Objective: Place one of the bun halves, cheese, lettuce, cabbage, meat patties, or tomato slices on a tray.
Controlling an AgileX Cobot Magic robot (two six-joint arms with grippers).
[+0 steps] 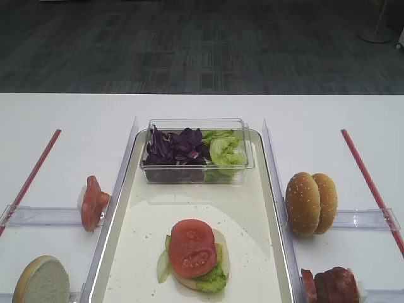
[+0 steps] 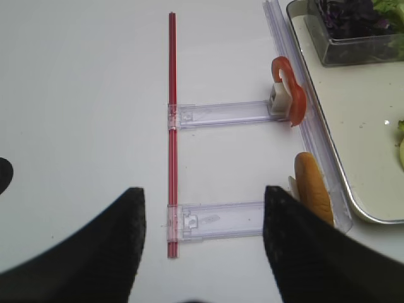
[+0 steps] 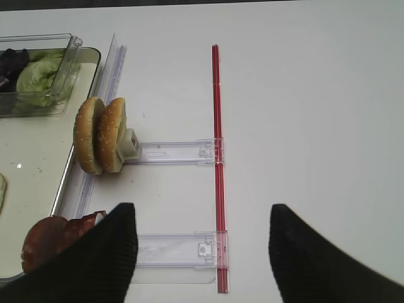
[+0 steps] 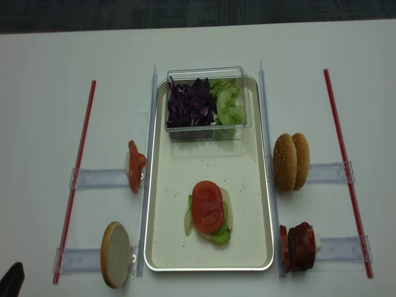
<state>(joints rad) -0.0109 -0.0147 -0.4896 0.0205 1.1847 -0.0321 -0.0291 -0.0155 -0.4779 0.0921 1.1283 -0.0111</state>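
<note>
Cream-white and shiny-rimmed, the tray (image 4: 209, 167) fills the middle of both high views on the white desk (image 4: 49, 74). In its lower half sits a pale bun base with lettuce (image 1: 211, 278) on it and one of the tomato slices (image 1: 192, 247) lying flat on top. At the tray's upper end stands a clear plastic tub (image 1: 197, 151), purple cabbage (image 1: 175, 148) on its left side and more green leaves on its right.

Left of the tray, more tomato slices (image 4: 134, 165) stand on edge against a clear holder, and at the lower left a bun half (image 4: 116, 253) stands on edge with its pale cut face showing. To the right, two seeded bun halves (image 4: 291, 161) stand on edge side by side, with the meat patties (image 4: 297, 247) in the lower right. A red strip (image 4: 74, 179) runs along each outer side.

In the left wrist view, the left fingers (image 2: 82, 252) are spread wide with a clear holder and the red strip seen between them. In the right wrist view, the right fingers (image 3: 315, 259) are likewise spread apart, pinching nothing.
</note>
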